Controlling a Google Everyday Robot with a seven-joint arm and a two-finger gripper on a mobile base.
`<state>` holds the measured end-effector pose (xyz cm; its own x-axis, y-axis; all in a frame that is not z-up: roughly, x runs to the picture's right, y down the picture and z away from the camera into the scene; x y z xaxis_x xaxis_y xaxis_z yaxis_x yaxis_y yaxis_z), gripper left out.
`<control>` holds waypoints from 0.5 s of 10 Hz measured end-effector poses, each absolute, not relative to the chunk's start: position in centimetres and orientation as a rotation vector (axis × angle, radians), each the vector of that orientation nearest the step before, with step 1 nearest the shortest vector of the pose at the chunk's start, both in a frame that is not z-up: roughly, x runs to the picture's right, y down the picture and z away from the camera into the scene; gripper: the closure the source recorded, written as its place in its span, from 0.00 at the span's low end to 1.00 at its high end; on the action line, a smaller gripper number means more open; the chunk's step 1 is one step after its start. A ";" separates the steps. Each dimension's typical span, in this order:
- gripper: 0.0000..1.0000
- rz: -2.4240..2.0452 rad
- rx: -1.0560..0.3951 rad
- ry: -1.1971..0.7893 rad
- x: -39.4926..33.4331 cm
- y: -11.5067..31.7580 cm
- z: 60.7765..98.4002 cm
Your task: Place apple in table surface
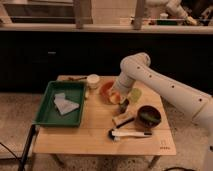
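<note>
Jaws of your gripper [119, 100] look closed round the apple [115, 98], holding it at the right rim of the orange bowl [105, 90], left of the green cup [134, 95]. Nothing rests on the table surface [95, 135] yet; you have the lowering and release left

Gripper [120, 102] (by bowl [104, 90]) hides pt. of apple [115, 97].
</note>
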<state>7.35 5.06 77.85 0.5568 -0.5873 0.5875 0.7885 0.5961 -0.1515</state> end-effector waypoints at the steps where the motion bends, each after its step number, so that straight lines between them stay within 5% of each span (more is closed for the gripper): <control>1: 0.99 -0.872 -0.429 -0.546 6.4 5.3 77.6; 5: 0.99 -1.004 -0.467 -0.649 2.9 7.4 77.3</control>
